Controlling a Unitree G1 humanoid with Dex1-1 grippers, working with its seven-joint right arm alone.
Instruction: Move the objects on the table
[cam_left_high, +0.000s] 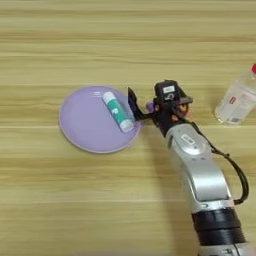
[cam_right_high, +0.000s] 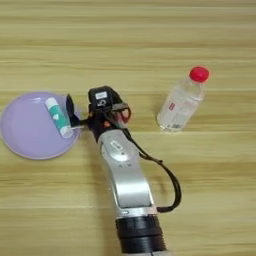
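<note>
A round lavender plate (cam_left_high: 87, 125) lies on the wooden table (cam_left_high: 60, 200) left of centre. A white-and-green glue stick (cam_left_high: 118, 111) lies on the plate's right part, slanting down to the right. My right gripper (cam_left_high: 138, 108) is at the plate's right rim, right beside the glue stick, open and holding nothing. One black finger (cam_left_high: 132, 101) stands over the rim. The silver forearm (cam_left_high: 200, 170) comes in from the bottom right. A small bit of purple (cam_left_high: 149, 106) shows against the gripper body; most of it is hidden, so I cannot tell what it is.
A clear plastic bottle (cam_right_high: 179, 107) with a red cap (cam_right_high: 199, 74) stands upright on the table to the right of the gripper. A black cable (cam_right_high: 167, 182) loops off the forearm's right side.
</note>
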